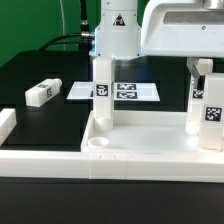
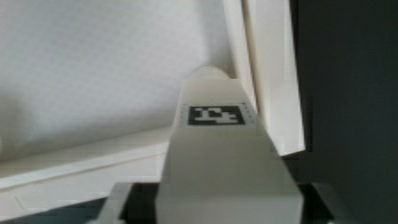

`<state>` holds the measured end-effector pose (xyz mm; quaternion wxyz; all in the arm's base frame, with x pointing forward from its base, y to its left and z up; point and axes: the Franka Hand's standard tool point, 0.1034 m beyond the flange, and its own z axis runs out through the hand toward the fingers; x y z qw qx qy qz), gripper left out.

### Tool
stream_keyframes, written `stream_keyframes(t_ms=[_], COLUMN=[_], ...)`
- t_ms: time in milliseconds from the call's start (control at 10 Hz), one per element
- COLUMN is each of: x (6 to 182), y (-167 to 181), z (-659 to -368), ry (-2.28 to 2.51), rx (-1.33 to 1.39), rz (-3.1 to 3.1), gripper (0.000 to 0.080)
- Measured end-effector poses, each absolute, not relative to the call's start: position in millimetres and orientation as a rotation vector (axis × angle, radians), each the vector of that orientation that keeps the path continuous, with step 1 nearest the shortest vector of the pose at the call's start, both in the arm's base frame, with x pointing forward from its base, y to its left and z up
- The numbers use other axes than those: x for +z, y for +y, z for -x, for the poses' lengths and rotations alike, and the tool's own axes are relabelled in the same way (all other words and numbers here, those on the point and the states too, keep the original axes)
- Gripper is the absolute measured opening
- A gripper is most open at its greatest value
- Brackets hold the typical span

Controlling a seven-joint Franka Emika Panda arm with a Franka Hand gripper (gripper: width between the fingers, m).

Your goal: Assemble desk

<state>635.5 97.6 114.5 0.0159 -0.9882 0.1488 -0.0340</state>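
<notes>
The white desk tabletop lies in front with its raised rim up. My gripper is shut on an upright white leg that stands in the tabletop's corner on the exterior view's right. In the wrist view this leg with its square tag runs out from between my dark fingers over the tabletop's floor and rim. Two more legs stand upright, one at the exterior view's left and one at its right. A loose leg lies on the black table at the left.
The marker board lies flat behind the tabletop. The low white border wall runs along the front left and turns back at the far left. A white robot base stands behind.
</notes>
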Motion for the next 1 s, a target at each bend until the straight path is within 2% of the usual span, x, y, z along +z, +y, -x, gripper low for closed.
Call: stream_keyframes(t_ms=[500,1000], x=[112.8,112.5], y=[95.1,94.9], z=[-635.8,-635.9], ry=[1.307,1.66], rx=[-0.12,-0.095], rz=[2.752,2.548], gripper=[0.029,0.0291])
